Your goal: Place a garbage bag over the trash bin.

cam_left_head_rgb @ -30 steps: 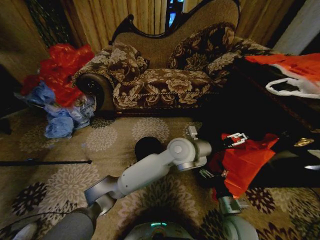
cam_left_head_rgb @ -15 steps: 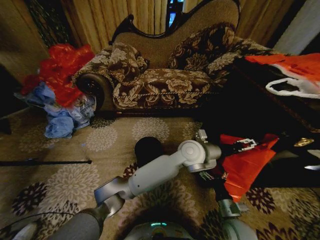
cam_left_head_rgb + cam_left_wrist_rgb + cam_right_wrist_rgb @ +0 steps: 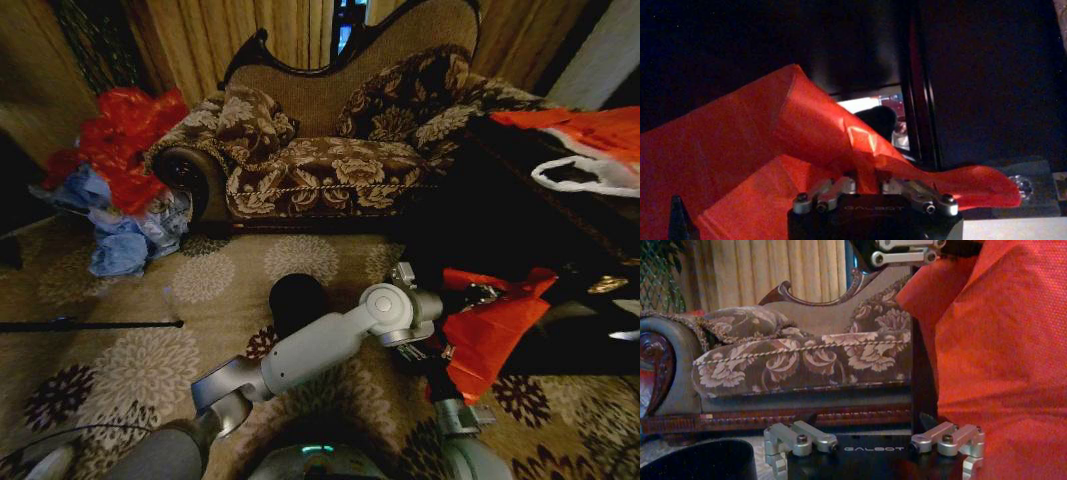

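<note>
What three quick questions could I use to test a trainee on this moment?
1. True or false: the thin shiny red plastic garbage bag covers the small matte black cylindrical trash bin.
2. Which hand pinches the bag? A. left hand B. right hand C. neither
3. Fill in: the bin stands on the patterned ___ in front of the floral sofa.
Key: 1 false; 2 A; 3 carpet.

The small matte black cylindrical trash bin (image 3: 297, 298) stands on the patterned carpet (image 3: 120, 365), before the floral upholstered sofa (image 3: 340, 150), left of the thin crinkly red plastic garbage bag (image 3: 490, 330).
</note>
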`<state>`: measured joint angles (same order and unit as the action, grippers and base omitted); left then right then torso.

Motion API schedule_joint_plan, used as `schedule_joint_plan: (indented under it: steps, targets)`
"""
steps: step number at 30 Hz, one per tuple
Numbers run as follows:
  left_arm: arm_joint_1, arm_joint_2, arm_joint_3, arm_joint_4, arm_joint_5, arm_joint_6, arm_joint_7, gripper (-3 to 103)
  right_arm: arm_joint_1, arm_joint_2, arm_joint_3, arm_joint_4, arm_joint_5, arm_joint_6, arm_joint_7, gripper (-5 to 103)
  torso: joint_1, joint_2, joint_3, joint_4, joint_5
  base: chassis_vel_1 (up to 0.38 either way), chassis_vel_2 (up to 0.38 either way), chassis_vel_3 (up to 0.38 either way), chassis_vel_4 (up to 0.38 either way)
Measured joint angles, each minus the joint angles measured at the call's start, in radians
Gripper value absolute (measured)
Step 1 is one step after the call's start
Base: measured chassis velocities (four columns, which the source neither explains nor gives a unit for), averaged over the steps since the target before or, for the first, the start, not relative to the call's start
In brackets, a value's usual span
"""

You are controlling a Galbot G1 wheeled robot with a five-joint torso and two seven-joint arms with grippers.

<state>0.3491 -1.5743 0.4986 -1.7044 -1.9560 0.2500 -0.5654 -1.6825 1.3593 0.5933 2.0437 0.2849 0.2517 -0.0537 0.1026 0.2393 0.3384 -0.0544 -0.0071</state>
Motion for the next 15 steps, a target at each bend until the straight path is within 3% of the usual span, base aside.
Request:
schedule_joint_plan:
  steps: [1,2,4,5,15]
  targets:
    - [0.002,-0.003,0.0,0.006,0.004,0.001,0.004,19,-0.007,0.0,0.0,0.003,0.0,0.003,-0.002,100,0.0,0.0,0.0,0.0,0.0,0.0,0.0,0.0,0.0]
    - [0.003,-0.006,0.0,0.011,0.008,0.002,0.006,7,-0.017,0.0,-0.001,0.006,-0.001,0.008,-0.003,100,0.0,0.0,0.0,0.0,0.0,0.0,0.0,0.0,0.0]
    - [0.005,-0.009,0.0,0.015,0.013,0.004,0.007,7,-0.032,0.0,-0.005,0.011,-0.001,0.016,-0.006,100,0.0,0.0,0.0,-0.0001,0.0,0.0,0.0,0.0,0.0]
    - [0.006,-0.011,0.001,0.018,0.019,0.004,0.007,1,-0.045,0.0,-0.006,0.014,-0.001,0.022,-0.014,100,0.0,0.0,0.0,-0.0001,0.0,0.0,0.0,0.0,0.0]
    - [0.019,0.024,0.0,0.031,0.076,0.008,0.021,0,-0.093,0.003,-0.002,-0.013,0.003,0.067,-0.082,100,0.0,0.0,0.0,-0.0001,-0.0001,0.0,0.0,0.0,0.0]
